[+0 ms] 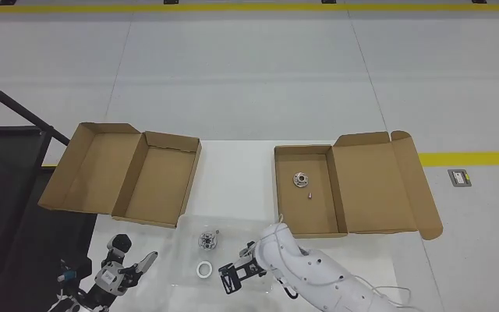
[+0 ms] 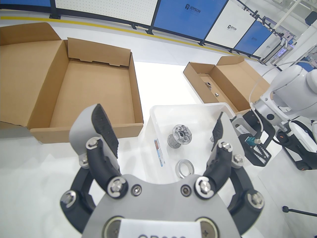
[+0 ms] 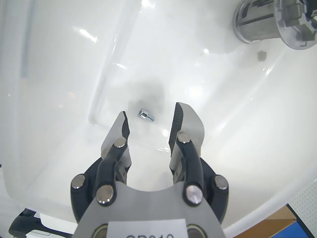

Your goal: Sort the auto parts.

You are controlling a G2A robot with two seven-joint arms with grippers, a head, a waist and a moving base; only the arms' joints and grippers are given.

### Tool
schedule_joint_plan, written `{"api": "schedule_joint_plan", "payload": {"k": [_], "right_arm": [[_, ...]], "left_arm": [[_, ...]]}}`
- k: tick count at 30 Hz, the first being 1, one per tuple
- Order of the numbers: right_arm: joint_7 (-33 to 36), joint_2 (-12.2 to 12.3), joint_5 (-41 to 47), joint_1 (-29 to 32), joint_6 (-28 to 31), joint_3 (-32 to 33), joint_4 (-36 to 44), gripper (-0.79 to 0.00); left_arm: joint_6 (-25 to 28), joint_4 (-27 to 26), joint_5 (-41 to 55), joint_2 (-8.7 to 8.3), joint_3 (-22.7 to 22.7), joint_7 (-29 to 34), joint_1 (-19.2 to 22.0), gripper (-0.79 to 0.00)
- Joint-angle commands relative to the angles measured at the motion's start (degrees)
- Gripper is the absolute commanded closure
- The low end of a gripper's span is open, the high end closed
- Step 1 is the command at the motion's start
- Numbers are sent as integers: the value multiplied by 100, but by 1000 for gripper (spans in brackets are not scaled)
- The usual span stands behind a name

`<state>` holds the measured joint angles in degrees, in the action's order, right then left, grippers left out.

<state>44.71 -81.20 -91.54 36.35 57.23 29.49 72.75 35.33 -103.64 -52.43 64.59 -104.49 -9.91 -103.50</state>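
Bolt point(image 3: 146, 116), small, stiff, light and judged slippery, was shown lying on the bin point(image 3: 62, 75) floor beneath the parted fingers of the right gripper point(image 3: 151, 109); a grip across its shank was advised; the left gripper point(image 2: 159, 111) was spread wide

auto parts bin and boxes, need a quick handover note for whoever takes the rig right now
Left gripper: open, holding nothing, off to the left of the clear bin.
Right gripper: open, down inside the bin, hovering over a small bolt, not shut on it.
In the bin: that bolt, a flanged hub, a ring.
Done: a second hub and a second bolt lie in the right box.
Left to do: the three parts in the bin; the left box stands open.
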Motion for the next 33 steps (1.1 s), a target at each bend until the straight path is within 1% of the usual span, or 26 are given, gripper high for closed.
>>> {"api": "schedule_joint_plan", "payload": {"k": [1,7,13,15,20,24,29,33], "right_arm": [[-10,-41,10,-35,-19,-43,-94,-388],[-16,-146,-3,-114,-121,-126,-308,-372],[-29,-216,-3,-162,-204,-136,-498,-329],[-38,-235,-4,-180,-200,-138,-541,-302],[-47,-266,-25,-187,-204,-130,-577,-194],[-61,-274,-49,-181,-224,-94,-589,-123],[-107,-276,-76,-181,-216,-35,-593,-3],[-129,-257,-130,-144,-294,45,-510,0]], "left_arm": [[0,0,0,0,0,0,0,-785],[0,0,0,0,0,0,0,-785],[0,0,0,0,0,0,0,-785],[0,0,0,0,0,0,0,-785],[0,0,0,0,0,0,0,-785],[0,0,0,0,0,0,0,-785],[0,0,0,0,0,0,0,-785],[0,0,0,0,0,0,0,-785]]}}
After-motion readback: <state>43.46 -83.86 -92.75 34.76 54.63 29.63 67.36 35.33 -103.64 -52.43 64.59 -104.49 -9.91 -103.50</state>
